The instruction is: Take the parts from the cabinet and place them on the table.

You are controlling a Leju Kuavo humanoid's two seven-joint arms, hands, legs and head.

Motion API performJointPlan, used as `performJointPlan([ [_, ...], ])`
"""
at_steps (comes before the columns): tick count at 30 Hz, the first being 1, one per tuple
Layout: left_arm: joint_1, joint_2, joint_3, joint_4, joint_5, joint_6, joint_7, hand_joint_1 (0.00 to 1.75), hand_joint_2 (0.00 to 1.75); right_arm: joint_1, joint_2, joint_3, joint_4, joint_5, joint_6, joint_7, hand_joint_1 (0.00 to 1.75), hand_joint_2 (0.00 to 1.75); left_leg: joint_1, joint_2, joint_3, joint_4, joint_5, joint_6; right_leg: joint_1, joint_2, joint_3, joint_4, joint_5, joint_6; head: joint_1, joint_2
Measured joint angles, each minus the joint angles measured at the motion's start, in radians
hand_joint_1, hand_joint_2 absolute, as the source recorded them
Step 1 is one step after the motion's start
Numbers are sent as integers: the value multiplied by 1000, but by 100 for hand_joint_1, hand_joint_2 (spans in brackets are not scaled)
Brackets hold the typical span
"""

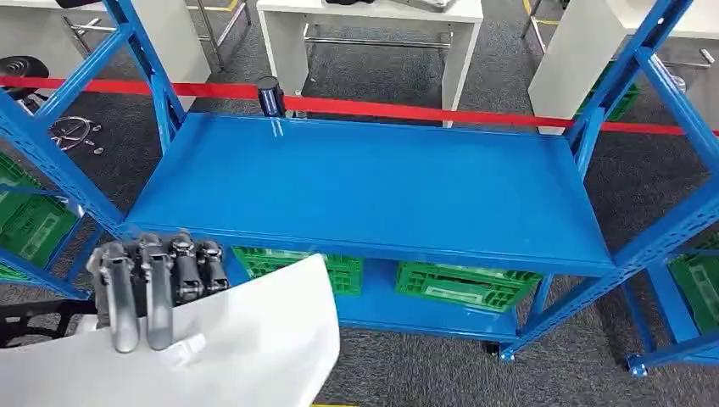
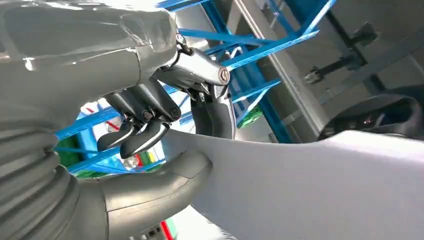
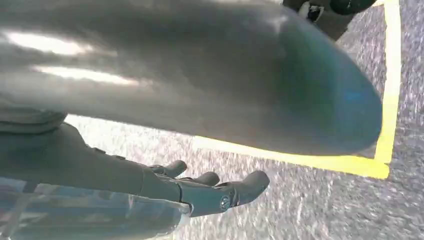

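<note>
Head view, left hand [image 1: 157, 288] gripping white part [image 1: 246, 339], right hand [image 3: 210, 190] seemingly empty

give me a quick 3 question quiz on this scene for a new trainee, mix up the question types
1. True or false: the left hand is gripping the white panel.
2. Multiple choice: what sits on the level below the blue shelf? A) cardboard boxes B) green crates C) paint cans
3. Fill in the blank: the tape stretched across the floor behind the rack is ____.

Key
1. True. The fingers lie over the panel's edge, and the left wrist view shows the thumb under it.
2. B
3. Red
</note>
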Motion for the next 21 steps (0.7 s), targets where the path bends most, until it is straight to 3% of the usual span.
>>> performJointPlan([
  [1, 0, 0, 0, 0, -3, 6, 1, 175, 175, -1, 2, 9, 0, -3, 1, -3, 0, 0, 0, 1, -17, 3, 11, -2, 0, 0, 1, 39, 6, 12, 0, 0],
  [2, 0, 1, 0, 0, -7, 10, 1, 175, 175, -1, 3, 14, 0, -4, 2, -3, 0, 0, 1, 3, -34, 7, 21, -4, -1, 0, 21, 32, 31, 27, 0, 0],
  [4, 0, 2, 0, 0, -12, 17, 1, 175, 175, -1, 2, 27, 0, -10, 3, -3, 0, 0, 3, 3, -71, 22, 39, -11, -5, -1, 121, -91, 89, 51, 0, 0],
  [5, 0, 2, 0, 0, -16, 27, 1, 175, 175, -4, 3, 35, 0, -16, 6, -5, 0, 0, 3, 2, -86, 35, 45, -17, -7, -2, 191, -187, 85, 49, 1, 0],
  [6, 0, 2, 1, 0, -23, 37, 1, 175, 175, -8, 3, 43, 0, -22, 8, -5, 0, 0, -3, 1, -104, 52, 47, -21, 0, -1, 253, -280, 45, 39, 2, 0],
  [7, 1, 3, 1, 0, -38, 46, -1, 175, 175, -8, 2, 51, 0, -32, 10, -7, 0, 0, -2, 3, -105, 56, 54, -27, 3, 5, 245, -275, 40, 23, -5, 0],
  [9, 2, 8, 4, -1, -66, 68, -15, 175, 175, -7, 6, 67, 0, -53, 23, -21, 0, 0, 2, 4, -107, 59, 68, -36, 8, 5, 231, -271, 45, 13, -3, 0],
  [10, 5, 13, 10, 0, -79, 77, -20, 175, 175, -3, 8, 76, 1, -63, 30, -25, 0, 0, 5, 4, -110, 60, 75, -41, -1, 4, 224, -274, 55, 0, -2, 0],
  [11, 9, 21, 18, 0, -89, 85, -26, 175, 175, -5, 10, 84, 3, -71, 34, -29, 0, 0, 8, -1, -119, 70, 49, -49, -1, -2, 216, -274, 65, -9, -1, 0],
  [12, 13, 25, 23, 0, -99, 94, -30, 175, 175, -5, 10, 88, 3, -79, 36, -32, 0, 0, 10, -2, -130, 110, -14, -58, 0, -4, 204, -274, 76, -17, -7, 0],
  [14, 28, 31, 34, 0, -118, 115, -34, 175, 175, -4, 13, 100, 3, -88, 41, -37, 0, 0, 16, -2, -161, 249, -133, -70, 2, -4, 184, -272, 99, -20, -9, 0],
  [15, 40, 34, 40, 1, -130, 128, -35, 175, 175, -4, 15, 108, 3, -91, 42, -39, 0, 0, 19, -2, -175, 325, -169, -72, 4, -4, 167, -271, 112, -20, -9, 0],
  [16, 53, 36, 45, 4, -142, 140, -38, 175, 175, -2, 16, 113, 3, -94, 42, -42, 0, 0, 20, -2, -175, 375, -168, -72, 6, -4, 151, -270, 124, -18, -10, 0],
  [17, 63, 39, 50, 9, -158, 150, -42, 175, 175, 0, 17, 117, 3, -97, 42, -44, 0, 0, 20, -2, -156, 375, -143, -70, 7, -4, 137, -269, 134, -18, -10, 0],
  [19, 79, 43, 59, 18, -177, 162, -51, 175, 175, 1, 19, 130, 5, -103, 39, -53, 0, 0, 17, -4, -58, 258, -79, -57, 13, -3, 113, -269, 153, -16, -10, 0],
  [20, 84, 44, 65, 21, -184, 171, -52, 175, 175, 1, 20, 134, 5, -104, 35, -59, 0, 0, 13, -7, 12, 162, -69, -43, 15, -3, 107, -269, 162, -15, -10, 0],
  [21, 88, 45, 72, 21, -194, 180, -53, 175, 175, 1, 28, 139, 5, -107, 31, -66, 0, 0, 7, -7, 73, 66, -107, -23, 13, -2, 103, -269, 170, -13, -8, 0],
])
